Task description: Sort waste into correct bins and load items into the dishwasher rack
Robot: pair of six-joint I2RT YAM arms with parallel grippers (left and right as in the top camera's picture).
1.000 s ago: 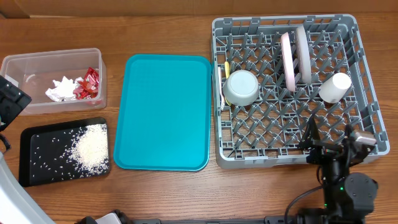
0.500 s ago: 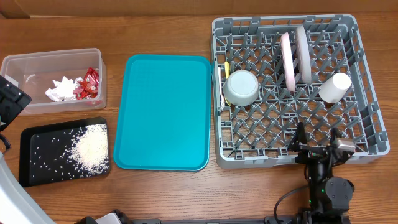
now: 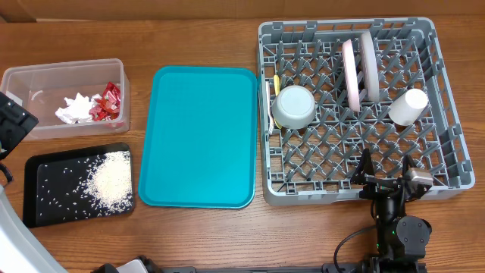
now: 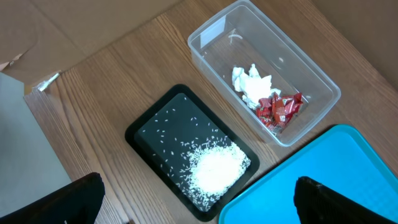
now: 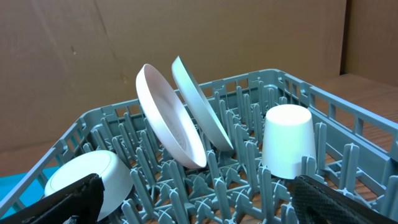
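The grey dishwasher rack (image 3: pixel 263 114) at the right holds two upright plates, white (image 3: pixel 351 74) and grey-green (image 3: pixel 369 64), an upturned pale bowl (image 3: pixel 294 106), a white cup (image 3: pixel 408 106) and yellow cutlery (image 3: pixel 277 83). My right gripper (image 3: pixel 387 171) hovers open at the rack's near edge, facing the plates (image 5: pixel 168 118) and the cup (image 5: pixel 287 140). The clear tub (image 3: pixel 45 72) holds a napkin (image 3: pixel 76 108) and red wrappers (image 3: pixel 107 102). Rice (image 3: pixel 112 180) lies on the black tray (image 3: pixel 38 171). My left gripper (image 4: pixel 199 193) is open, high above the black tray (image 4: pixel 149 130).
A bare teal serving tray (image 3: pixel 198 136) lies between the bins and the rack. Brown cardboard walls stand behind the table. A black part of the left arm (image 3: pixel 11 125) shows at the overhead view's left edge, beside the tub.
The right gripper sank a little at the rack's near edge, then stayed still. Nothing else has moved.
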